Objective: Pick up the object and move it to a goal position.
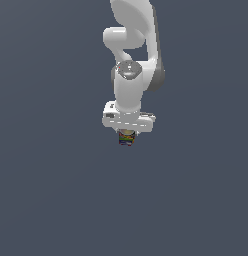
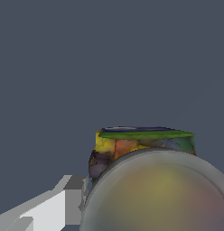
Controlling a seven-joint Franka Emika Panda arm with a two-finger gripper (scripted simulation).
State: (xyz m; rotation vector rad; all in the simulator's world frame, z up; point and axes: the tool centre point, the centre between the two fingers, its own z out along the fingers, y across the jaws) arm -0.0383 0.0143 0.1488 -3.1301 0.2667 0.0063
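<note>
So your can is sitting right under the white gripper, tucked up between the fingers and way narrower than the gripper body above it. In the exterior view you can make out a pale top with yellow, red and dark blue bands below – only the lower part pokes out beneath the hand. It looks upright, roughly in line with the wrist.

The wrist view gives you the same can from really close up: a big pale rounded top fills the lower part of that shot, and past it you get the banded side wall – yellow, orange-red, a bit of green and a dark blue edge. One finger shows as a light grey block right beside the can, looking like it's touching the wall. The other finger isn't in the shot.

From all that, the gripper looks pinched on the can, fingers drawn in close to its sides rather than spread wide.

As for table edges or corners, you won't get any here. Everything around the can is one flat dark blue-grey surface with no edge, corner or shadow visible, so I can't tell whether the can is resting on it or held clear of it.

The arm comes straight down from the top of the exterior view, wrist pointing down.
</note>
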